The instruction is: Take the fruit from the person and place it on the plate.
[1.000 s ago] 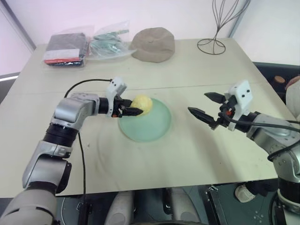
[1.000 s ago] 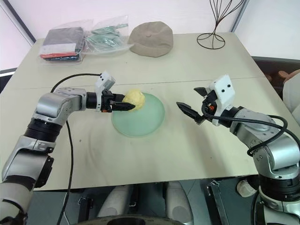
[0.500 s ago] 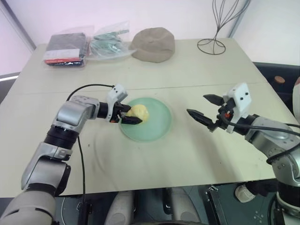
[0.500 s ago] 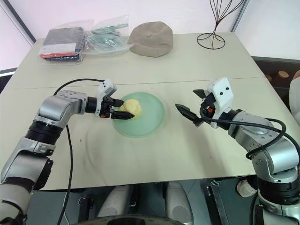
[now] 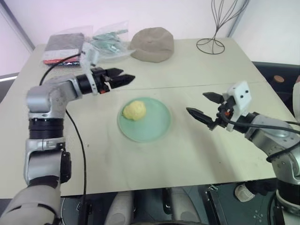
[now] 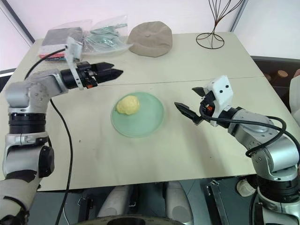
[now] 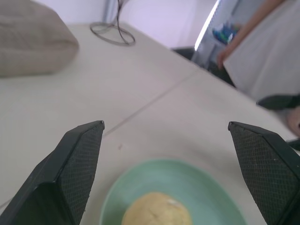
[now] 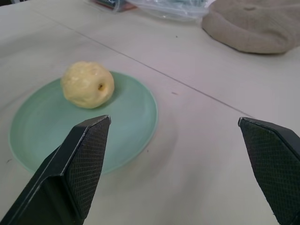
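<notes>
Fruit seated on plate, both grippers free.

Right gripper (image 5: 202, 104), right of centre in the left eye view: 2 fingers spread wide, empty, aimed at the plate (image 5: 159, 127), apparently on standby. Centre: fruit (image 5: 134, 110) rests on the plate's left half, touched by neither gripper, so placement looks complete. Upper left: left gripper (image 5: 123, 77) holds nothing, fingers parted, above the table (image 5: 187, 159) and apart from the fruit. The cap (image 5: 152, 43) lies farther back.
</notes>
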`<act>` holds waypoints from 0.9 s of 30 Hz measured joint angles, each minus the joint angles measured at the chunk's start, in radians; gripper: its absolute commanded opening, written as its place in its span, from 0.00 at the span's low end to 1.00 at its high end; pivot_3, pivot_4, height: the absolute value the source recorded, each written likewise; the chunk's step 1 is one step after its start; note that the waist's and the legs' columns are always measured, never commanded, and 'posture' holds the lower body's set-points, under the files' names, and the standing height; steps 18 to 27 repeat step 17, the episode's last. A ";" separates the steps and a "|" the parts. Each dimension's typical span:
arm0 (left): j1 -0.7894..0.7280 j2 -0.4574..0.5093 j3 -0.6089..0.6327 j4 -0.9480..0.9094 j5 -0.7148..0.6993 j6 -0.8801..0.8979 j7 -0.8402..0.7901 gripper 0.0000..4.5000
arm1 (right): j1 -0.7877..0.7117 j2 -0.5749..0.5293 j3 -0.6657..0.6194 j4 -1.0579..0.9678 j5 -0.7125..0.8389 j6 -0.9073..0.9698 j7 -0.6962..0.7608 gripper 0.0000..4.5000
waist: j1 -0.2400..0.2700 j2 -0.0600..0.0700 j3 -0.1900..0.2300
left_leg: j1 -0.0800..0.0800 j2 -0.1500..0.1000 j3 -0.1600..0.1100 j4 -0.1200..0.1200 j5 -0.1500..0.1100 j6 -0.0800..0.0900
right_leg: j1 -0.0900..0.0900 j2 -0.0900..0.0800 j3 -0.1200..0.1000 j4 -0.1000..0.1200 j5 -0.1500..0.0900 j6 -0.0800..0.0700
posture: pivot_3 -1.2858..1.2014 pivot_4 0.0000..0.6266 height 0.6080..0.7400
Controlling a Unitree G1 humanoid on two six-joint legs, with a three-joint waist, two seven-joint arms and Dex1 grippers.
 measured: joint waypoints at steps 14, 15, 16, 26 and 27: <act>0.473 0.302 0.046 -0.373 -0.055 0.013 -0.087 0.98 | -0.028 -0.076 0.026 0.040 -0.005 -0.009 0.122 1.00 | 0.010 0.000 0.000 | 0.000 0.000 0.000 0.000 0.000 0.000 | 0.001 -0.002 0.000 -0.002 -0.003 -0.005 | 0.52 0.24 1.00; 0.477 0.312 0.054 -0.378 -0.057 0.009 -0.094 0.98 | -0.026 -0.079 0.026 0.040 -0.003 -0.009 0.129 1.00 | 0.014 0.000 0.000 | 0.000 0.000 0.000 0.000 0.000 0.000 | 0.002 -0.002 0.000 -0.003 -0.003 -0.005 | 0.52 0.24 1.00; 0.477 0.313 0.062 -0.378 -0.059 0.005 -0.096 0.98 | -0.025 -0.081 0.026 0.041 -0.001 -0.009 0.134 1.00 | 0.016 0.000 0.000 | 0.001 0.000 0.000 0.000 0.000 0.000 | 0.003 -0.002 0.000 -0.003 -0.003 -0.005 | 0.52 0.24 1.00; 0.477 0.314 0.064 -0.378 -0.062 -0.002 -0.096 0.98 | -0.025 -0.083 0.026 0.041 0.001 -0.009 0.139 1.00 | 0.018 0.000 0.000 | 0.001 0.000 0.001 0.000 0.000 0.000 | 0.003 -0.002 0.000 -0.003 -0.003 -0.005 | 0.52 0.24 1.00; 0.477 0.314 0.064 -0.378 -0.062 -0.002 -0.096 0.98 | -0.025 -0.083 0.026 0.041 0.001 -0.009 0.139 1.00 | 0.018 0.000 0.000 | 0.001 0.000 0.001 0.000 0.000 0.000 | 0.003 -0.002 0.000 -0.003 -0.003 -0.005 | 0.52 0.24 1.00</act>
